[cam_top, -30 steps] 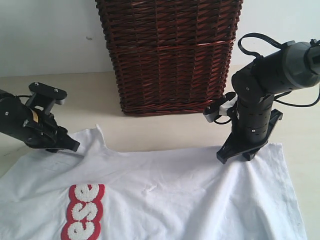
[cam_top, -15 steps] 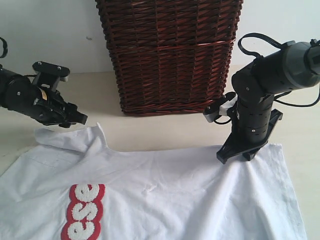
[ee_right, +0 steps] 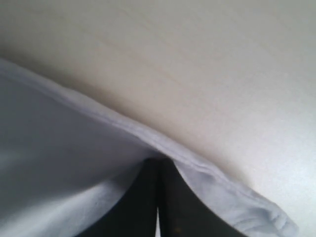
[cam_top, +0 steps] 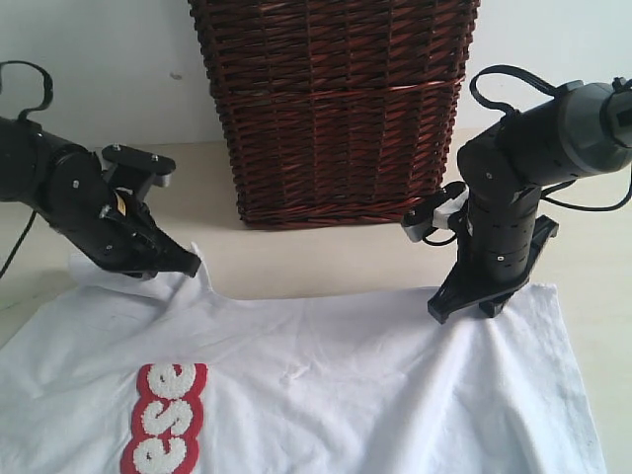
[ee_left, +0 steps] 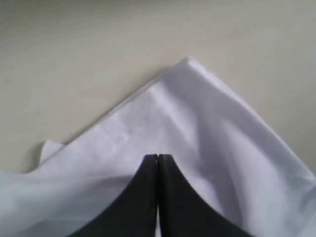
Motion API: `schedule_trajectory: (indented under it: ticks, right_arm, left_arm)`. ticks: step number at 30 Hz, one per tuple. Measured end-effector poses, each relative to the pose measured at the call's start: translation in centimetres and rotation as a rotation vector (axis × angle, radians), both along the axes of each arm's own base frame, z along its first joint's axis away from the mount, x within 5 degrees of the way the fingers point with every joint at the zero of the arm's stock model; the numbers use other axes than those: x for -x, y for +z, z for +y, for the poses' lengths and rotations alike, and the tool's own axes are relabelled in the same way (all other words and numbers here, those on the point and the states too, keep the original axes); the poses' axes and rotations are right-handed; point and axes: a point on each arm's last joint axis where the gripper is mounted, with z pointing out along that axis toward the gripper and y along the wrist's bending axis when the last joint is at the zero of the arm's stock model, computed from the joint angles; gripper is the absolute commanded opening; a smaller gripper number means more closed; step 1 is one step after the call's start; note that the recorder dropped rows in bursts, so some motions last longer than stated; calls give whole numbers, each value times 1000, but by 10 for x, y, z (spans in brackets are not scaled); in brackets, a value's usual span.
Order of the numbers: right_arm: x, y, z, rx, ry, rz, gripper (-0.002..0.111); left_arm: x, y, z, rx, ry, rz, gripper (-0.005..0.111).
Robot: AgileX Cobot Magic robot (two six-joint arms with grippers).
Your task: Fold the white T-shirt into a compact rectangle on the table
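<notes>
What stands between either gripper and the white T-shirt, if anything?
Nothing visible does. The left gripper and the right gripper both sit on the far edge of the white T-shirt, jaws shut on cloth. The wicker basket stands beyond the shirt on the table, not between.

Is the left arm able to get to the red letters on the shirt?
Probably yes. The red letters lie bare on the white T-shirt near the left gripper, with nothing between.
</notes>
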Motion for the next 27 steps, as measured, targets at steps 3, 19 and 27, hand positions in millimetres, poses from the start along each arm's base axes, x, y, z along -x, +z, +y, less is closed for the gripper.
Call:
schedule_trajectory:
  ticks: [3, 19, 27]
  right_arm:
    - [0, 0, 0, 1, 1, 0, 0]
    - [0, 0, 0, 1, 1, 0, 0]
    - [0, 0, 0, 1, 1, 0, 0]
  left_arm:
    - [2, -14, 0, -14, 4, 53, 0]
    - [-51, -19, -17, 21, -59, -116, 0]
    - [-57, -9, 0, -33, -9, -33, 0]
